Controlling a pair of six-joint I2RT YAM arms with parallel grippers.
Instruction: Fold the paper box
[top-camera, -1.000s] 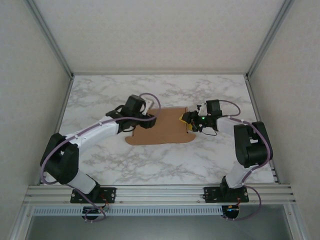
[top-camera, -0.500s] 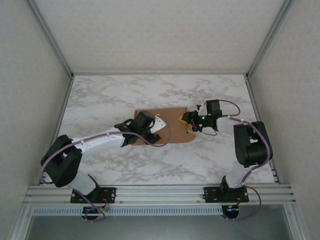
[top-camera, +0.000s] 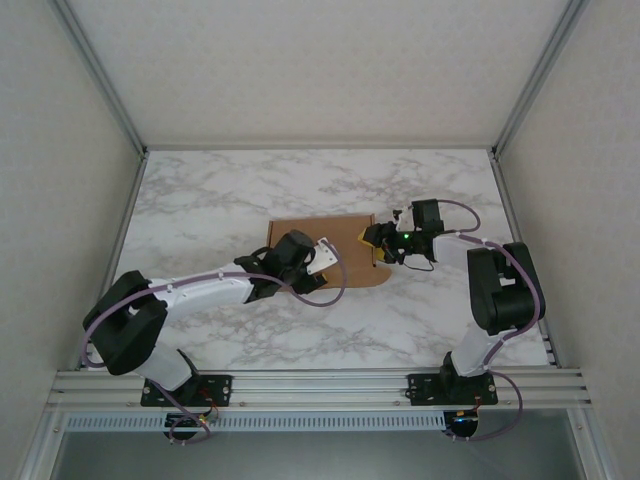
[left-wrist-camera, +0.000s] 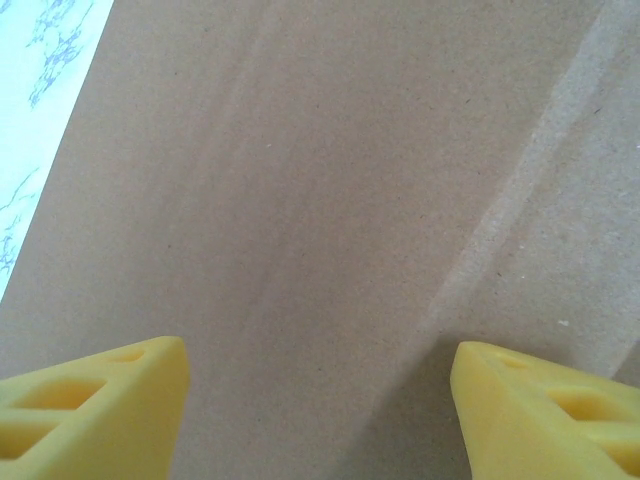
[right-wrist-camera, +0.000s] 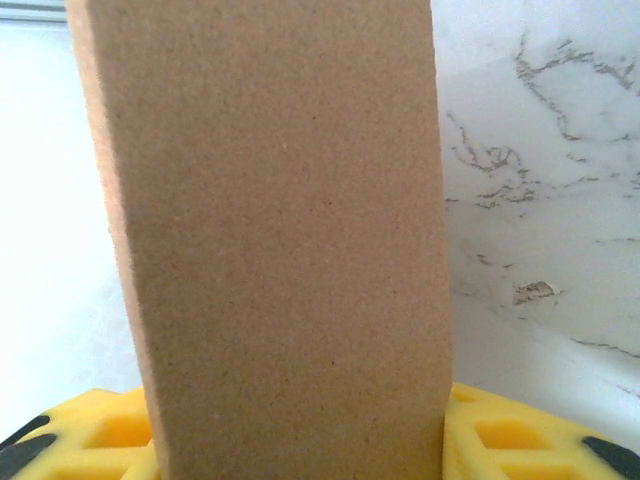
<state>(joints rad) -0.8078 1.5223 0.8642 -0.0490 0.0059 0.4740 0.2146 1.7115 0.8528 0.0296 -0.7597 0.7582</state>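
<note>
At the bottom edge of the left wrist view, we are seeing the left claw (left-wrist-camera: 318, 400) with its yellow fingers (left-wrist-camera: 95, 405) standing wide apart above the flat brown panel. It is gripping nothing, and we cannot tell if it is touching the cardboard. The paper box (top-camera: 345, 232) is lying in the centre of the top view on the marble table (top-camera: 220, 200), partly under this arm. Right of centre, the right claw (top-camera: 370, 239) is pinching an upright flap at the sheet's right edge, with one finger at each side edge of the flap.

We are judging that the danger is here. If the right claw is pushing the flap over while nothing is pressing the panel down, the whole sheet may be sliding or lifting. The fold may then be landing beside its crease. Too hard a pinch may also be crushing the flap.
</note>
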